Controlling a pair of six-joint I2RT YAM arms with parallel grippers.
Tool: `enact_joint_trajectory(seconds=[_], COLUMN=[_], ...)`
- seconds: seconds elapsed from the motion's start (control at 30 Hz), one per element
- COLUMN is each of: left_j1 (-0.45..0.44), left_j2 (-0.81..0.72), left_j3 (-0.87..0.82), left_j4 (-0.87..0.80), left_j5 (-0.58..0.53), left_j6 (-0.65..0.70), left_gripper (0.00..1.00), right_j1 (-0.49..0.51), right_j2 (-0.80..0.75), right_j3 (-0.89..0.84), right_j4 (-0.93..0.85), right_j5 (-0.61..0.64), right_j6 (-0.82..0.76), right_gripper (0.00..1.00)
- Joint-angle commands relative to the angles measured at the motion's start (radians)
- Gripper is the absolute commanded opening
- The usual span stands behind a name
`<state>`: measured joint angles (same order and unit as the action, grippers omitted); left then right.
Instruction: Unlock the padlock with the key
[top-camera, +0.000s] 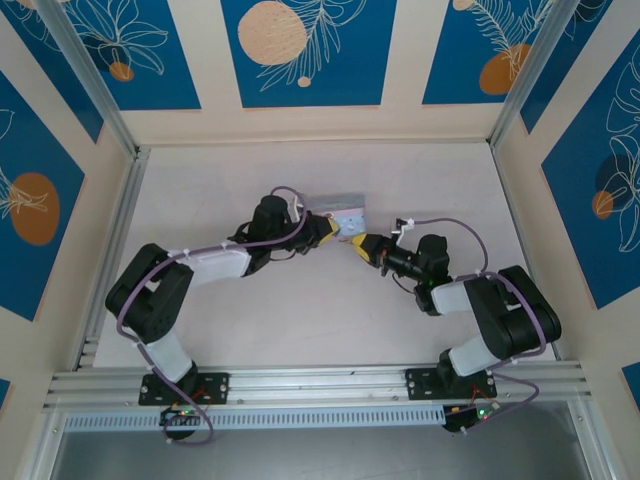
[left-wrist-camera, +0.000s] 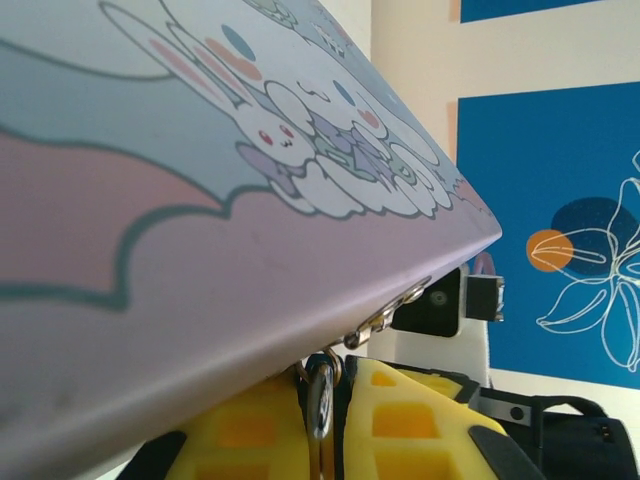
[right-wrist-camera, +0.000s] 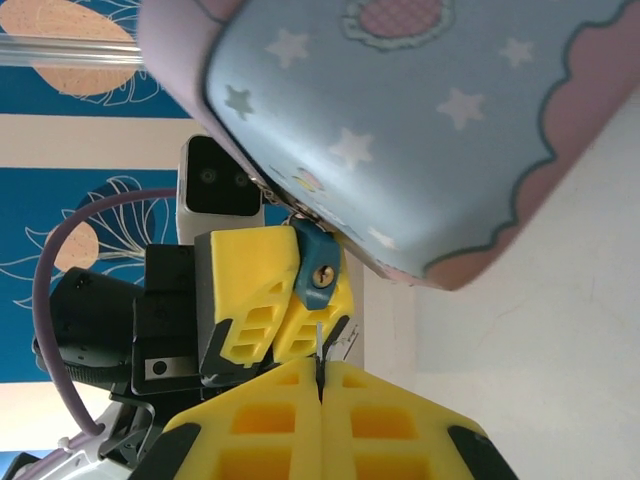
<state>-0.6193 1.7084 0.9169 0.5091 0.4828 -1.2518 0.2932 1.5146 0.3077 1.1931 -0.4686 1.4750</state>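
Note:
The small blue-grey padlock (right-wrist-camera: 317, 262) hangs from the latch of the pale blue patterned tin box (right-wrist-camera: 420, 110), keyhole facing my right wrist camera. My left gripper (right-wrist-camera: 292, 292) is shut on the padlock. Seen from the left wrist, its metal shackle (left-wrist-camera: 321, 395) sits between the yellow pads of the left gripper (left-wrist-camera: 335, 378). My right gripper (right-wrist-camera: 320, 372) is shut on the thin key (right-wrist-camera: 318, 338). The key's tip points up at the padlock, a short gap below the keyhole. In the top view the left gripper (top-camera: 334, 231) and right gripper (top-camera: 361, 245) meet at the box's front corner.
The tin box (top-camera: 345, 211) rests on the pale table (top-camera: 300, 320) near its middle. Aluminium frame posts and blue-and-cream walls (top-camera: 300, 50) enclose the table on three sides. The right wrist camera housing (left-wrist-camera: 442, 300) shows just beyond the box edge.

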Motion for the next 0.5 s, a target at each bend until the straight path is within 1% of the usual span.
enact_joint_trajectory(seconds=[0.0, 0.47], left_j1=[0.018, 0.024], left_j2=[-0.056, -0.061], left_j3=[0.005, -0.026], left_j4=[0.128, 0.154], left_j5=[0.03, 0.03], left_j6=[-0.019, -0.047], left_gripper=[0.0, 0.0], right_j1=[0.013, 0.039], right_j2=[0.031, 0.073], right_j3=[0.026, 0.047], right_j4=[0.069, 0.098], right_j5=[-0.002, 0.042], right_j6=[0.03, 0.054], right_gripper=[0.0, 0.0])
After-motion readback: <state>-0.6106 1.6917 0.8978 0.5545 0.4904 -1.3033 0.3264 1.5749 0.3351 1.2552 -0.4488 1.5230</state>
